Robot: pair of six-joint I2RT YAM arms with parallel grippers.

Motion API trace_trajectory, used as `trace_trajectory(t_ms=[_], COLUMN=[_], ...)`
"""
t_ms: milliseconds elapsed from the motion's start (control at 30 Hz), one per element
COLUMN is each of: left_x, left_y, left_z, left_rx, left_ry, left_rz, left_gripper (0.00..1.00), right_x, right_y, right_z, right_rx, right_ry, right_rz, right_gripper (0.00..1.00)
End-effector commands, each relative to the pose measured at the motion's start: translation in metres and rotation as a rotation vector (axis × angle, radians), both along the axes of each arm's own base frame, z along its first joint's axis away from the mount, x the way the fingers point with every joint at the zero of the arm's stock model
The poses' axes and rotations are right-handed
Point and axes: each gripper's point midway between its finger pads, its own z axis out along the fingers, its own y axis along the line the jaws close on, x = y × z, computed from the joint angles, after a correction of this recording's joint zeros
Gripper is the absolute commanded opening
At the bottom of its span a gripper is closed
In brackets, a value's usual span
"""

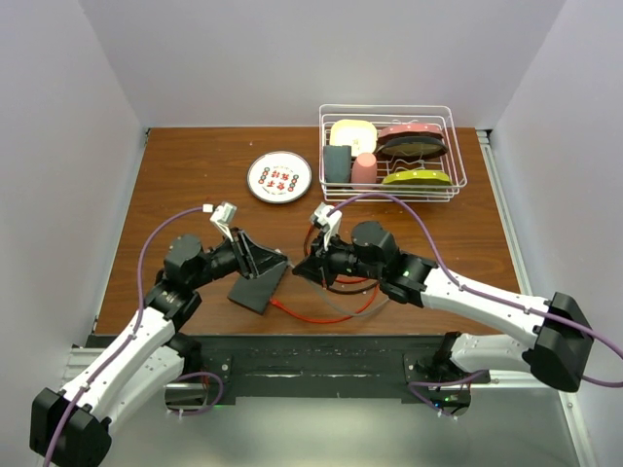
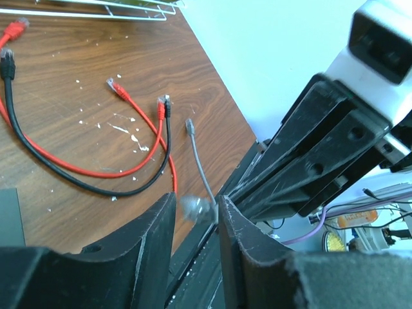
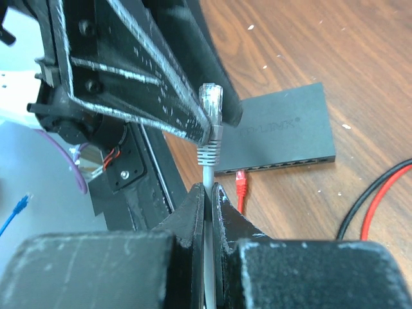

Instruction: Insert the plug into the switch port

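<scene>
White walls (image 1: 292, 58) box in a brown wood-grain desk (image 1: 195, 165) where two black-and-white arms meet over a flat dark-grey switch (image 1: 255, 289), which lies near the front edge, left of centre, its row of ports facing the tangle of cables. The right gripper (image 3: 207, 188) has its scuffed black fingers pressed together on a grey cable (image 3: 207, 175), holding the clear-tipped plug (image 3: 211, 103) roughly level, off the desk and above the switch's long edge. The plug's tip touches the worn metal fingers of the left gripper (image 2: 196, 201), which stand narrowly parted around a blurred grey lump; whether they pinch it cannot be told. One red plug (image 3: 241, 183) sits at the switch's port edge, though whether it is seated is unclear. Red cables (image 2: 122, 95) and one black cable (image 2: 8, 64) loop across the paint-flecked wood; three red ends and two black ends show in the left wrist view. One round white plate (image 1: 279, 177) and one white wire rack (image 1: 389, 107) of coloured dishes stand at the back.
</scene>
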Motion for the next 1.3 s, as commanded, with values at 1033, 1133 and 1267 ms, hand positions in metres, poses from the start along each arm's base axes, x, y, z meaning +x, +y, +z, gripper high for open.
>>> trace_trajectory(t_ms=[1033,1133,1267], left_x=[0.002,0.004,0.006], left_y=[-0.005,-0.005,-0.003], left_z=[0.013,0.01,0.008], left_rx=[-0.08,-0.081,-0.082], left_ry=[-0.026,-0.013,0.008], left_rz=[0.005,0.018,0.041], left_gripper=[0.28,0.0,0.0], right_x=[-0.005,-0.006,-0.003], right_y=[0.011,0.011,0.008], right_z=[0.008,0.007,0.01], right_rx=[0.041,0.039,0.031], right_ry=[0.021,0.023,0.012], right_rz=[0.044,0.043,0.024], right_gripper=[0.0,0.0,0.12])
